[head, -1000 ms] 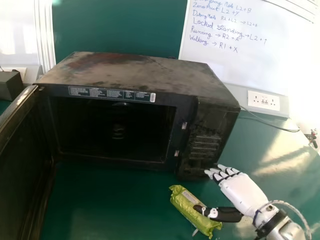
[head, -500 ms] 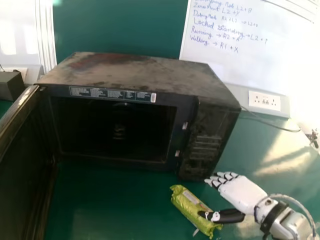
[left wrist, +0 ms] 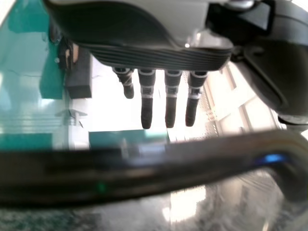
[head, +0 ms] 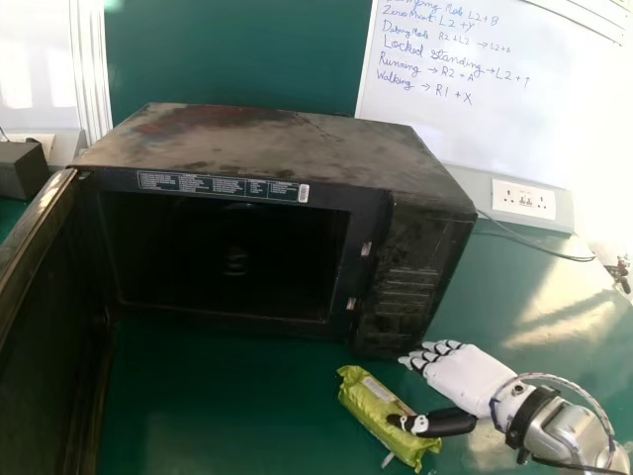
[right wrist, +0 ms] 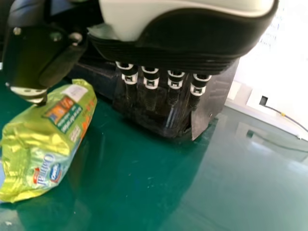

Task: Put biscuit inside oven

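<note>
Your right hand [head: 467, 380] is wide open, thumb at the biscuit packet [head: 364, 398] (shiny green one); left hand [left wrist: 159, 55] wide too, microwave [head: 267, 143] open.

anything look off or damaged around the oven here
The microwave oven looks grimy on top: patchy pale smudges and a reddish-brown stain mark its dark casing. The biscuit packet, lying slantwise before it, looks unbroken.

Handwriting [head: 440, 45] on whiteboard [head: 465, 129]; print [head: 223, 186] on oven [head: 267, 139], packet [head: 364, 401].
</note>
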Action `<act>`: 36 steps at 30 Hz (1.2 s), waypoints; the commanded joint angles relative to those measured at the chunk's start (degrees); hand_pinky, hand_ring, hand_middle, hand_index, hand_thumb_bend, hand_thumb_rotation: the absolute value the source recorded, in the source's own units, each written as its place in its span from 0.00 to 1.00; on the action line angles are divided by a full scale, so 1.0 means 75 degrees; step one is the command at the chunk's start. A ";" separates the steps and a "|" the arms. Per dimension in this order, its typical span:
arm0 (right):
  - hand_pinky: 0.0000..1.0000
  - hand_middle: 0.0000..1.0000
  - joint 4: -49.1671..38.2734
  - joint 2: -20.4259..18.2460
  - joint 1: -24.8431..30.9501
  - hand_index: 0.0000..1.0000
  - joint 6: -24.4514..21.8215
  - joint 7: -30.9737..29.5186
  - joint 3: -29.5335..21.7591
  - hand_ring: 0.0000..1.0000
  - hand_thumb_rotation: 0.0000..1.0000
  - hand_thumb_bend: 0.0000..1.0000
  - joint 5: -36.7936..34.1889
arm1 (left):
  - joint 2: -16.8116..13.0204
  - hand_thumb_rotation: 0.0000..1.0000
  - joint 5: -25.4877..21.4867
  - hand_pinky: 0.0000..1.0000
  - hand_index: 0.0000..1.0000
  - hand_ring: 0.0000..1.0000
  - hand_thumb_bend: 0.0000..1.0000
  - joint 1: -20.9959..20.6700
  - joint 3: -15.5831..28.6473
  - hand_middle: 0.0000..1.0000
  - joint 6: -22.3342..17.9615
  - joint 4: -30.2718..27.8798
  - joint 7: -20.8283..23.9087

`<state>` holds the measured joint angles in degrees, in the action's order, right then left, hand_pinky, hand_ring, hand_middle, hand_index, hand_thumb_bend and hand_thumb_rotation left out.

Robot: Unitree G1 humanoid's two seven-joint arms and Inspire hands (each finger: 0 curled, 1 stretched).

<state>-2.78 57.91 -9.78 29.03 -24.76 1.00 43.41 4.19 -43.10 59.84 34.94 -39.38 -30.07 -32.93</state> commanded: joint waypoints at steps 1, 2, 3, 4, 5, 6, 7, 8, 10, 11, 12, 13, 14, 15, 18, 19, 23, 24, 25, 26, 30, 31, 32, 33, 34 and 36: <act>0.96 0.98 0.0095 -0.0126 -0.0015 1.00 -0.0155 0.0033 0.0179 0.98 1.00 0.82 0.0061 | 0.0102 0.91 0.0084 0.93 0.86 0.82 1.00 0.0148 0.0019 0.86 -0.0117 -0.0185 -0.0013; 0.95 0.98 0.0111 -0.0154 -0.0013 1.00 -0.0197 0.0065 0.0222 0.98 1.00 0.82 0.0087 | 0.0100 0.91 0.0150 0.93 0.86 0.82 1.00 0.0174 0.0021 0.86 -0.0117 -0.0277 0.0021; 0.95 0.98 0.0123 -0.0175 -0.0005 1.00 -0.0219 0.0139 0.0264 0.97 1.00 0.83 0.0145 | 0.0086 0.91 0.0192 0.93 0.86 0.82 1.00 0.0208 0.0018 0.86 -0.0114 -0.0375 0.0031; 0.94 0.98 0.0131 -0.0192 0.0008 1.00 -0.0243 0.0225 0.0309 0.98 1.00 0.83 0.0210 | 0.0052 0.92 0.0215 0.92 0.86 0.82 1.00 0.0238 0.0011 0.86 -0.0123 -0.0458 0.0005; 0.95 0.98 0.0132 -0.0215 0.0026 1.00 -0.0264 0.0308 0.0341 0.98 1.00 0.83 0.0269 | 0.0025 0.93 0.0268 0.92 0.86 0.82 1.00 0.0259 0.0022 0.86 -0.0143 -0.0514 -0.0010; 0.95 0.98 0.0136 -0.0248 0.0052 1.00 -0.0287 0.0399 0.0360 0.98 1.00 0.83 0.0307 | 0.0011 0.94 0.0324 0.91 0.86 0.82 1.00 0.0302 0.0031 0.86 -0.0141 -0.0562 -0.0011; 0.95 0.98 0.0121 -0.0291 0.0083 1.00 -0.0331 0.0464 0.0370 0.99 1.00 0.84 0.0324 | 0.0003 0.95 0.0380 0.91 0.86 0.82 1.00 0.0327 0.0040 0.86 -0.0152 -0.0569 -0.0016; 0.96 0.98 0.0101 -0.0339 0.0119 1.00 -0.0380 0.0529 0.0374 0.99 0.99 0.84 0.0329 | -0.0002 0.95 0.0417 0.91 0.86 0.82 1.00 0.0349 0.0038 0.86 -0.0162 -0.0561 -0.0020; 0.96 0.99 0.0045 -0.0430 0.0203 1.00 -0.0486 0.0679 0.0384 0.99 0.97 0.85 0.0387 | -0.0020 0.96 0.0409 0.91 0.86 0.82 1.00 0.0371 -0.0003 0.86 -0.0179 -0.0533 -0.0055; 0.96 0.99 0.0016 -0.0486 0.0253 1.00 -0.0552 0.0758 0.0395 0.99 0.96 0.84 0.0421 | -0.0037 0.96 0.0386 0.91 0.86 0.82 1.00 0.0359 -0.0023 0.86 -0.0188 -0.0499 -0.0084; 0.97 0.99 -0.0014 -0.0547 0.0306 1.00 -0.0628 0.0826 0.0410 0.99 0.96 0.84 0.0447 | -0.0037 0.96 0.0386 0.91 0.86 0.82 1.00 0.0347 -0.0036 0.87 -0.0190 -0.0485 -0.0088; 0.97 0.99 -0.0061 -0.0609 0.0376 1.00 -0.0718 0.0873 0.0412 0.99 0.96 0.84 0.0460 | -0.0016 0.96 0.0396 0.91 0.86 0.82 1.00 0.0350 -0.0043 0.87 -0.0196 -0.0474 -0.0082; 0.96 0.99 -0.0116 -0.0663 0.0447 1.00 -0.0806 0.0926 0.0415 0.99 0.97 0.84 0.0487 | -0.0006 0.96 0.0399 0.93 0.86 0.83 1.00 0.0351 -0.0035 0.88 -0.0207 -0.0454 -0.0087; 0.96 0.99 -0.0158 -0.0720 0.0511 0.99 -0.0885 0.0988 0.0422 0.99 0.97 0.85 0.0517 | 0.0000 0.96 0.0391 0.93 0.86 0.83 1.00 0.0349 -0.0032 0.88 -0.0217 -0.0427 -0.0099; 0.97 0.99 -0.0198 -0.0834 0.0659 0.99 -0.1037 0.1149 0.0467 0.99 0.97 0.87 0.0573 | -0.0008 0.95 0.0335 0.94 0.87 0.83 1.00 0.0370 -0.0060 0.88 -0.0192 -0.0414 -0.0130; 0.97 0.98 -0.0219 -0.0857 0.0705 0.99 -0.1074 0.1171 0.0474 0.99 0.97 0.86 0.0587 | -0.0005 0.96 0.0324 0.94 0.87 0.83 1.00 0.0386 -0.0064 0.88 -0.0179 -0.0415 -0.0131; 0.98 0.98 -0.0368 -0.0976 0.0873 0.99 -0.1287 0.1207 0.0480 0.99 0.96 0.87 0.0592 | -0.0010 0.95 0.0288 0.94 0.87 0.84 1.00 0.0408 -0.0062 0.89 -0.0186 -0.0382 -0.0173; 0.97 0.98 -0.0405 -0.1012 0.0910 0.99 -0.1334 0.1232 0.0476 0.98 0.97 0.86 0.0580 | -0.0006 0.94 0.0310 0.94 0.87 0.84 1.00 0.0393 -0.0046 0.88 -0.0218 -0.0369 -0.0176; 0.96 0.98 -0.0453 -0.1036 0.0941 0.99 -0.1383 0.1230 0.0476 0.98 0.97 0.86 0.0566 | -0.0001 0.94 0.0337 0.94 0.87 0.83 1.00 0.0386 -0.0030 0.88 -0.0235 -0.0361 -0.0170; 0.96 0.98 -0.0502 -0.1057 0.0967 0.99 -0.1433 0.1219 0.0476 0.98 0.97 0.86 0.0559 | -0.0002 0.94 0.0353 0.94 0.87 0.84 1.00 0.0375 -0.0023 0.88 -0.0243 -0.0354 -0.0165; 0.96 0.98 -0.0696 -0.1070 0.1061 0.99 -0.1512 0.1145 0.0414 0.99 0.95 0.88 0.0468 | -0.0027 0.96 0.0462 0.96 0.88 0.84 1.00 0.0281 0.0091 0.89 -0.0327 -0.0215 -0.0109; 0.96 0.99 -0.0751 -0.1050 0.1080 1.00 -0.1531 0.1102 0.0389 0.99 0.95 0.88 0.0434 | -0.0039 0.96 0.0476 0.97 0.88 0.84 1.00 0.0279 0.0111 0.89 -0.0347 -0.0176 -0.0101; 0.96 0.99 -0.0801 -0.1030 0.1091 1.00 -0.1545 0.1067 0.0364 0.99 0.95 0.89 0.0408 | -0.0070 0.96 0.0464 0.97 0.88 0.84 1.00 0.0278 0.0133 0.89 -0.0374 -0.0122 -0.0124; 0.96 0.99 -0.0842 -0.1007 0.1100 1.00 -0.1552 0.1042 0.0341 1.00 0.95 0.90 0.0389 | -0.0093 0.96 0.0447 0.97 0.88 0.84 1.00 0.0279 0.0144 0.89 -0.0398 -0.0077 -0.0140; 0.97 0.99 -0.0889 -0.0991 0.1106 1.00 -0.1570 0.1008 0.0318 1.00 0.95 0.90 0.0368 | -0.0110 0.96 0.0432 0.97 0.88 0.84 1.00 0.0284 0.0157 0.89 -0.0411 -0.0047 -0.0147; 0.97 1.00 -0.0964 -0.0994 0.1131 1.00 -0.1602 0.0979 0.0265 1.00 0.93 0.91 0.0327 | -0.0135 0.95 0.0370 0.98 0.88 0.84 1.00 0.0294 0.0163 0.89 -0.0407 -0.0005 -0.0165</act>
<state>-8.77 49.99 -1.74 17.23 -17.11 3.84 46.71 3.77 -39.55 61.93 35.39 -41.65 -30.78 -33.94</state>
